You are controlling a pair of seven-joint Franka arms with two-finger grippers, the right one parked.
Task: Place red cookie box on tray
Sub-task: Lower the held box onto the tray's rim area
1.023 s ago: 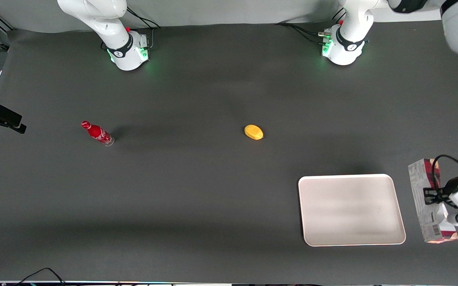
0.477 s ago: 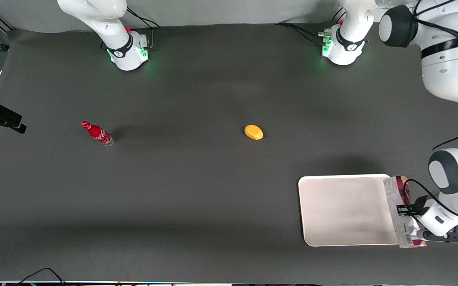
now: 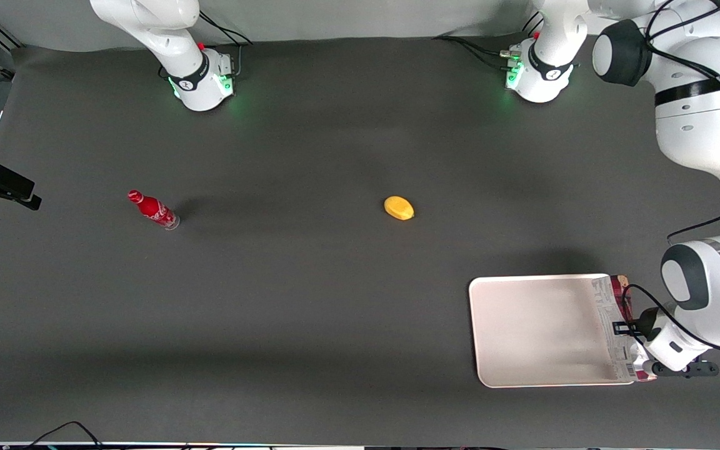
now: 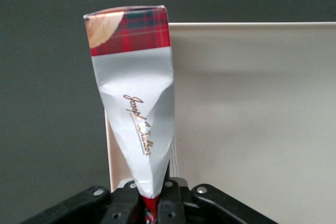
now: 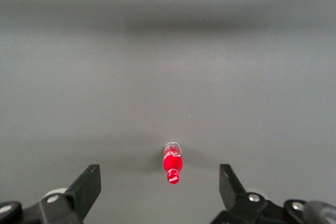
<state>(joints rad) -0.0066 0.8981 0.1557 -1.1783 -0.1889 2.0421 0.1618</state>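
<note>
- Site: robot lab, bench set-up.
- Table [image 3: 335, 312]: covered in dark grey matting; plain grey backdrop [image 3: 347, 19] at 12 o'clock.
- Arm bases [image 3: 200, 84]: two, white, bolted on at 11 and 1 o'clock, green lights lit, cables trailing.
- Clamp rig [image 3: 4, 184]: black, at 9 o'clock.
- Gripper [image 4: 152, 205]: at 4 o'clock, clamped on box [image 4: 136, 103] above tray [image 3: 535, 325] edge.

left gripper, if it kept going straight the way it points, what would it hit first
Probably the tray. The left gripper, shut on the red cookie box, points down over the tray's edge at the working arm's end, so the box would likely touch there first; depth is unclear.
</note>
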